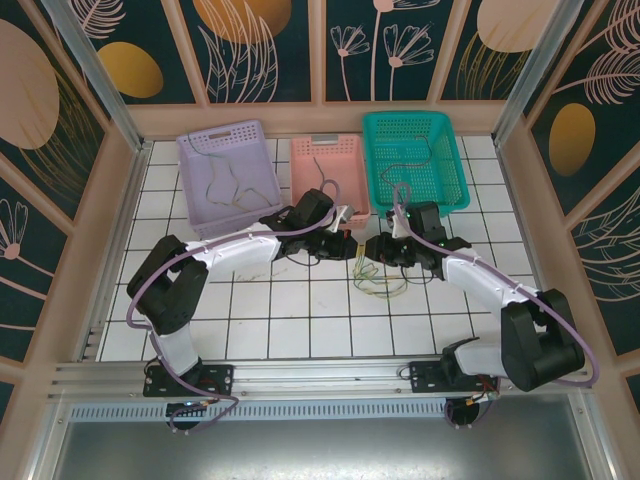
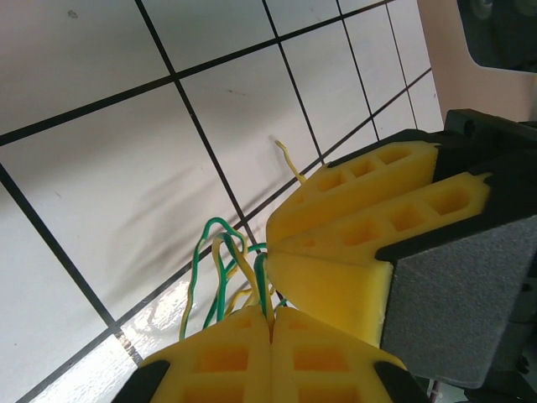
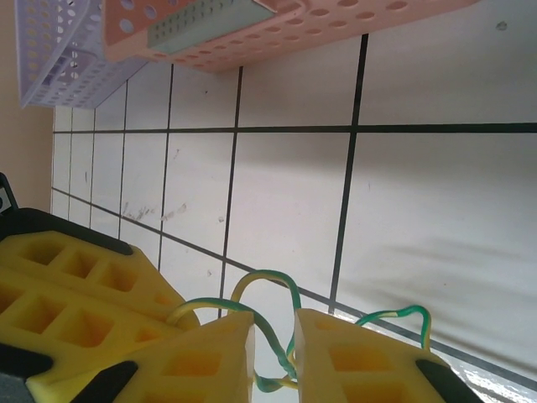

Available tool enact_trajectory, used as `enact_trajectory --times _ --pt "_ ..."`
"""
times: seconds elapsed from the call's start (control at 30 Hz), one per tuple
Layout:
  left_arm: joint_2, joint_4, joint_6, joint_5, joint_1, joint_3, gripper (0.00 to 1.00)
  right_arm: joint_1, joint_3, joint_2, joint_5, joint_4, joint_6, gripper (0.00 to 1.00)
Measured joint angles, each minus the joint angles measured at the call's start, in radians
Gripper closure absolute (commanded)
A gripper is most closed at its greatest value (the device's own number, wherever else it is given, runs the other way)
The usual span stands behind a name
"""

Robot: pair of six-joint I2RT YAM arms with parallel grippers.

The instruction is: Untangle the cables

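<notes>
Two robot pincers meet over the middle of the tabletop (image 1: pixel 300 315); the left pincer (image 2: pixel 271 323) is clamped on the yellow and green cables (image 2: pixel 220 252), seemingly anchoring the tangle, while the right pincer (image 3: pixel 274 336) stands narrowly apart around one loop, probably to pull it free

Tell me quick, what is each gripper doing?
Left gripper: shut on the cables.
Right gripper: slightly open, cables running through the gap.
</notes>
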Motion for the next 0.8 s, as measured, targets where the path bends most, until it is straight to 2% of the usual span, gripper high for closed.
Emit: enact_trajectory --times 0.1,0.3,0.37,0.5,0.63,0.8 --pt "0.0 0.0 0.0 0.0 0.001 0.002 1.0 0.0 -0.002 0.003 -0.002 0.013 0.003 0.75" --pt "0.001 -0.014 0.0 -0.004 0.005 0.009 1.0 0.0 -0.014 -0.002 -0.003 0.029 0.026 0.72" --pt "0.001 -0.018 -0.002 0.0 0.009 0.016 1.0 0.0 -0.031 -0.026 -0.001 0.031 0.039 0.65" --pt "0.001 -0.018 0.001 0.042 0.023 0.047 1.0 -0.004 -0.072 -0.111 0.004 0.031 0.082 0.62" --pt "0.002 -0.095 0.1 0.095 0.032 0.126 1.0 -0.064 -0.083 -0.181 -0.037 0.043 0.14 0.59" --pt "0.003 -0.189 0.279 0.074 0.032 0.157 1.0 -0.155 -0.077 -0.208 -0.116 0.073 0.206 0.57"
